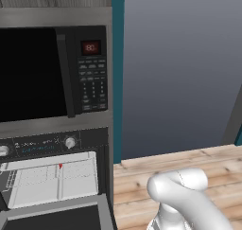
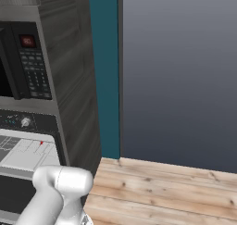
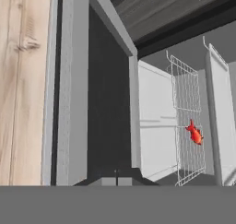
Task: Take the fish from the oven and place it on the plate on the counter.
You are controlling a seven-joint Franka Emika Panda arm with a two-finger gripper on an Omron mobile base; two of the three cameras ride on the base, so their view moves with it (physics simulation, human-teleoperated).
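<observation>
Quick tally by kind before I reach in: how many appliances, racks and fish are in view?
Appliances: 2, the microwave and the oven, door open.
Wire racks: 1.
Fish: 1, on the rack.
Total: 4.

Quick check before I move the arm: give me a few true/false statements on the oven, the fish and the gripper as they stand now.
1. The oven door is open. True.
2. The fish lies on the wire rack inside the oven. True.
3. The gripper is shut on the fish. False: it is shut on nothing; the fish is still apart from it, on the rack.
4. The microwave sits below the oven. False: it sits above the oven.
5. The floor beside the oven is wooden planks. True.
</observation>
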